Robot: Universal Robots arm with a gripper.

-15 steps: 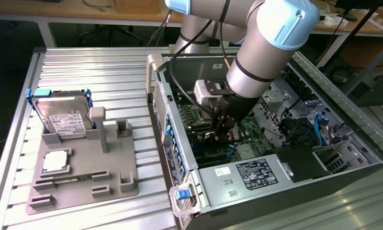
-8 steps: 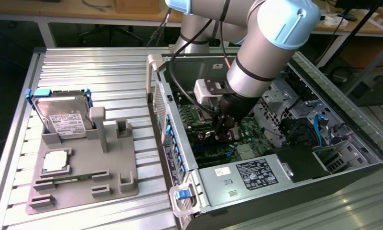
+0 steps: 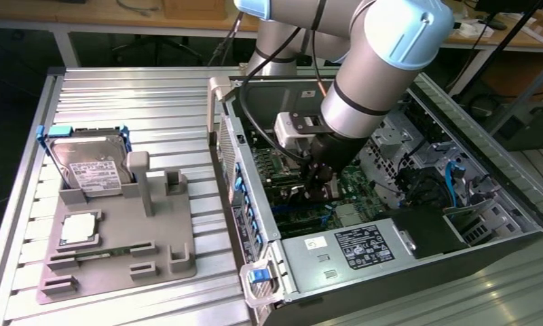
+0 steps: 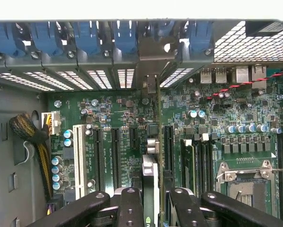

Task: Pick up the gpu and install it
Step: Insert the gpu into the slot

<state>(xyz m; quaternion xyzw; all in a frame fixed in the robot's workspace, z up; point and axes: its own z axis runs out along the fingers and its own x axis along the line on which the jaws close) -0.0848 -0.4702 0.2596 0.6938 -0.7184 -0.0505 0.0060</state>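
While the arm reaches into the open computer case [image 3: 489, 224] | fingers [image 4: 132, 208] pinch the gpu [image 4: 151, 184] edge-on, bracket toward the rear slot covers [image 4: 127, 78] | card held upright over the motherboard [image 4: 226, 118], apparently to meet an expansion slot [image 4: 167, 142].

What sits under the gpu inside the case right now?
Under the gpu, held edge-on in the claw, lie the green motherboard and its black slots. The card hides the slot directly beneath.
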